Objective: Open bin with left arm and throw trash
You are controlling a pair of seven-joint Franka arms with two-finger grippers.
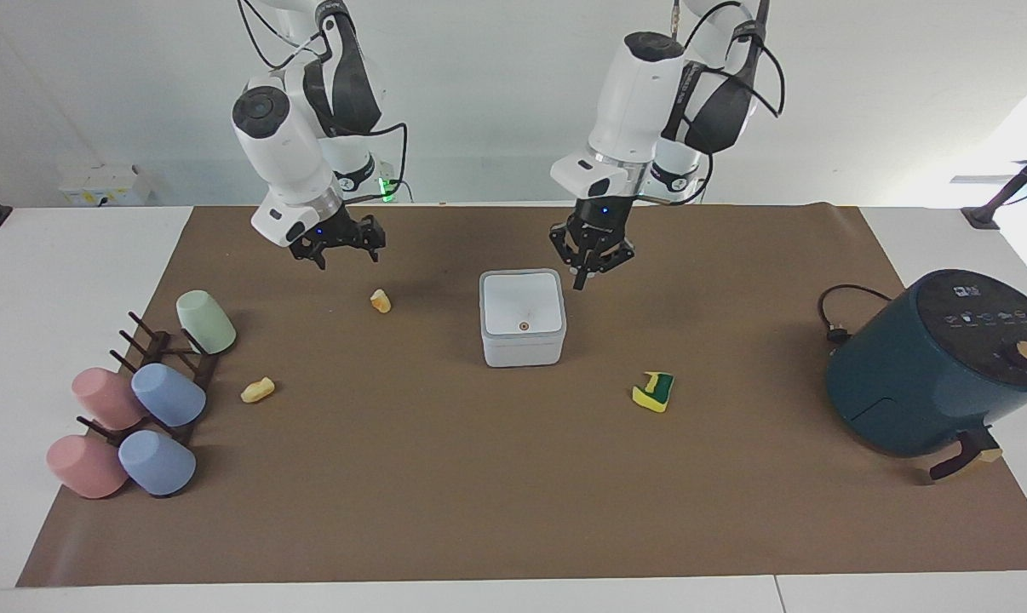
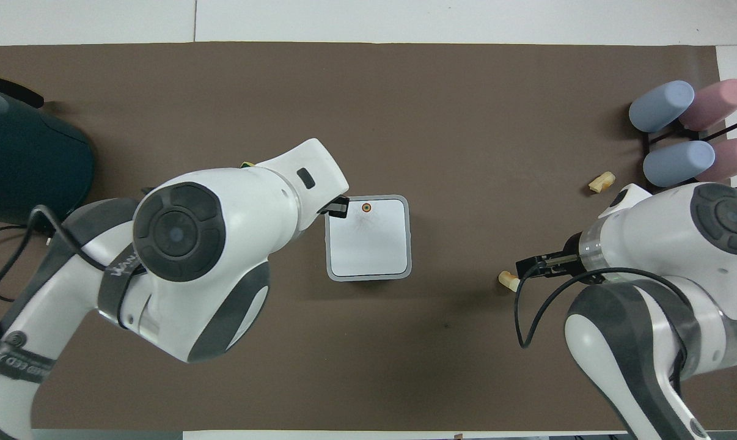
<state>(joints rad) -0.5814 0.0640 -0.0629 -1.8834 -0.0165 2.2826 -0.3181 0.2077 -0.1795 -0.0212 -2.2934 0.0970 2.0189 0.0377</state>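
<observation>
Left gripper (image 1: 593, 266): we see it hanging in the air just beside the white bin (image 1: 522, 318), at the bin's edge toward the left arm's end of the table; whether it touches the bin we cannot tell, nor how its fingers stand. We see the bin's lid (image 2: 368, 236) lying flat and closed. Right gripper (image 1: 340, 246): we see it held above the brown mat (image 1: 445, 477), fingers spread and empty, with one pale yellow lump (image 1: 381, 300) lying on the mat just beside it. We find a second yellow lump (image 1: 257, 390) near the rack of cups (image 1: 143, 400), and the yellow-and-green sponge piece (image 1: 654, 391) between the bin and the teal air fryer (image 1: 939, 366), farther from the robots than the bin.
</observation>
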